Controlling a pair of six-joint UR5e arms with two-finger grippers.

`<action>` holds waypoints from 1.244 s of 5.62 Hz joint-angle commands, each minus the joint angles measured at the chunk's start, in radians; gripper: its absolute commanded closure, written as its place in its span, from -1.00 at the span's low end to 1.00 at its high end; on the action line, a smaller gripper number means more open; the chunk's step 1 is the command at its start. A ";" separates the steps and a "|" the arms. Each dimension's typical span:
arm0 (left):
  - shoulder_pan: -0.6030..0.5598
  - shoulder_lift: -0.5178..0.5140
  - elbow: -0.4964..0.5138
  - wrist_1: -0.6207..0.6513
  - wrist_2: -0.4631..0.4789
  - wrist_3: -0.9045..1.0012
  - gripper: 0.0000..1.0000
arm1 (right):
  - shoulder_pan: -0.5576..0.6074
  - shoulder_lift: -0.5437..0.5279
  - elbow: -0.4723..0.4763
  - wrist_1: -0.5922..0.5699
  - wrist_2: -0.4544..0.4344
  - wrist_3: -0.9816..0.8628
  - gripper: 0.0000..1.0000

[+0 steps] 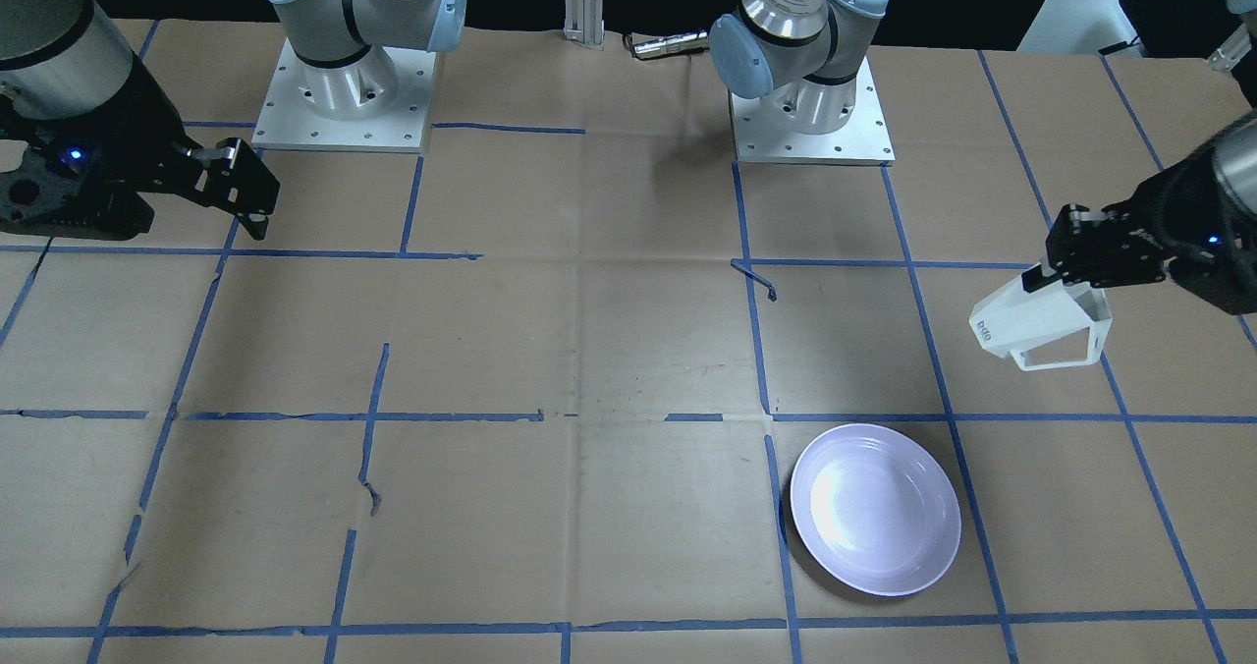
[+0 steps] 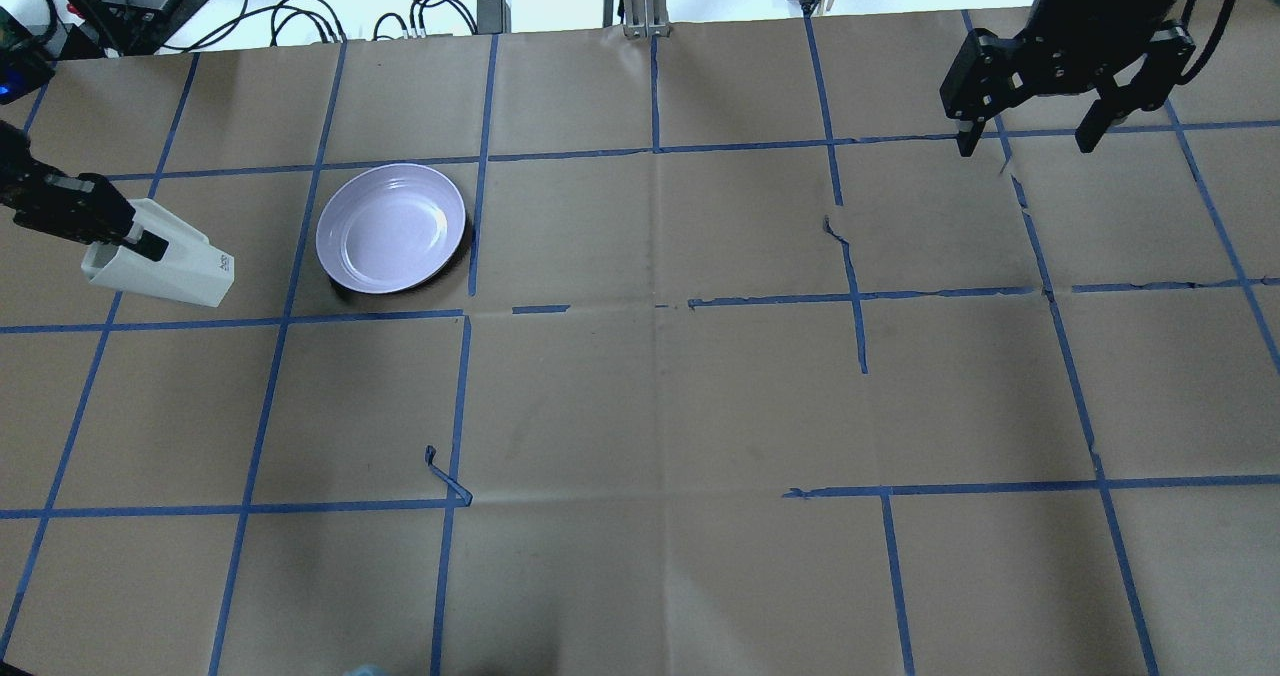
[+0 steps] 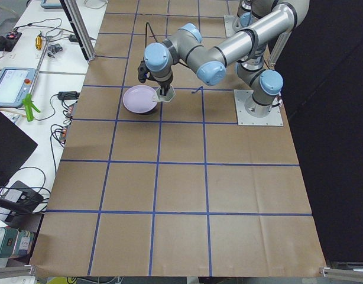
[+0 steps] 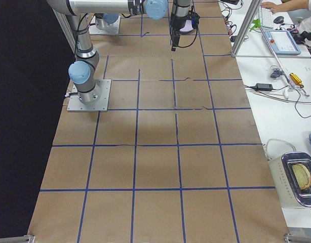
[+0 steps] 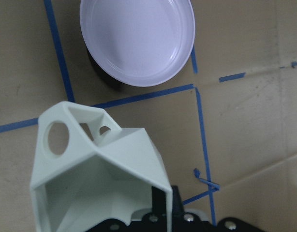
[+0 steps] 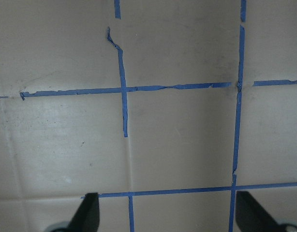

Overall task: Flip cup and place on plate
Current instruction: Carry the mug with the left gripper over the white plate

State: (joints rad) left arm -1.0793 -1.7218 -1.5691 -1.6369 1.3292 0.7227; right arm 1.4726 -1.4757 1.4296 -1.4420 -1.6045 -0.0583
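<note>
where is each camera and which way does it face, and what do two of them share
Front-facing: across the table, facing the robot; left claw holds the cup, right claw open.
Overhead: behind the robot, looking forward and down; both claws.
Exterior left: table's left end, looking along it; left arm by the plate.
Exterior right: opposite end; right arm.
Left wrist: looks past the cup onto the plate.
Right wrist: looks down at taped paper; fingertips.
Shared: front-facing and overhead show cup beside plate, mirrored.
</note>
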 commanded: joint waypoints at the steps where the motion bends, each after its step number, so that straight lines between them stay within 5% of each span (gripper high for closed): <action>1: -0.222 -0.065 -0.031 0.258 0.164 -0.107 1.00 | 0.000 0.000 0.000 0.000 0.000 0.000 -1.00; 4: -0.372 -0.205 -0.106 0.555 0.298 -0.175 1.00 | 0.000 0.000 0.000 0.000 0.000 0.000 -1.00; 7: -0.393 -0.274 -0.114 0.612 0.291 -0.170 0.98 | 0.000 0.000 0.000 0.000 0.000 0.000 -1.00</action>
State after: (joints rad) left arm -1.4663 -1.9870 -1.6822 -1.0303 1.6215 0.5523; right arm 1.4726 -1.4757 1.4297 -1.4419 -1.6045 -0.0583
